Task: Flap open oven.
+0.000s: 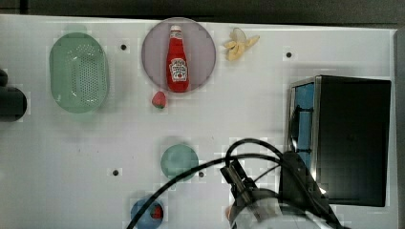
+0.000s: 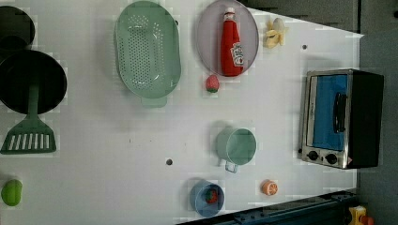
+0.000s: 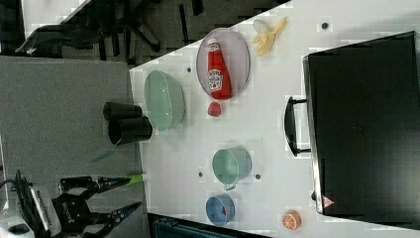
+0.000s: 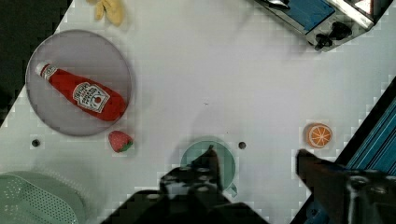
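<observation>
1. Oven sits at the left view's right edge of the white table, door closed, bar handle against the blue glass.
2. Gripper hangs above the table, well apart from the oven, over the green mug; fingers spread, nothing held.
3. Step in hand, as I judge it: approach the handle. Come in from the door side, hook the bar near its middle, then pull out and down along the door's arc.
4. Door faces the left view's left, toward the mug. Oven's long axis runs with its front; knobs at one end.
</observation>
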Controlling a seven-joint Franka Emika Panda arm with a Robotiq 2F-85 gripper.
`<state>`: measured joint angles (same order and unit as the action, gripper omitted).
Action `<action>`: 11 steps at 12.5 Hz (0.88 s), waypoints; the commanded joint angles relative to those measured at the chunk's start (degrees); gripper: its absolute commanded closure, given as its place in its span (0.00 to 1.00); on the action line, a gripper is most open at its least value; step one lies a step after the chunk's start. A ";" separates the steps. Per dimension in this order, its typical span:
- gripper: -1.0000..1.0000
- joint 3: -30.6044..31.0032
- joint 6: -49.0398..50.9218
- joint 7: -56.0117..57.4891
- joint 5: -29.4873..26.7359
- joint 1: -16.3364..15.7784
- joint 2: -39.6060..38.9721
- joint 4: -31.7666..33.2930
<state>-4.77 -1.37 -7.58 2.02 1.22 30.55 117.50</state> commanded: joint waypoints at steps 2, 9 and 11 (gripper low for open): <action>0.78 0.10 -0.07 -3.15 -0.36 -0.41 -3.88 1.76; 0.83 -6.65 -13.15 28.56 4.38 0.70 -10.83 7.86; 0.83 -10.25 -18.74 42.48 4.40 1.44 -14.49 8.67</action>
<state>-12.57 -19.72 20.91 6.52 0.86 16.93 124.22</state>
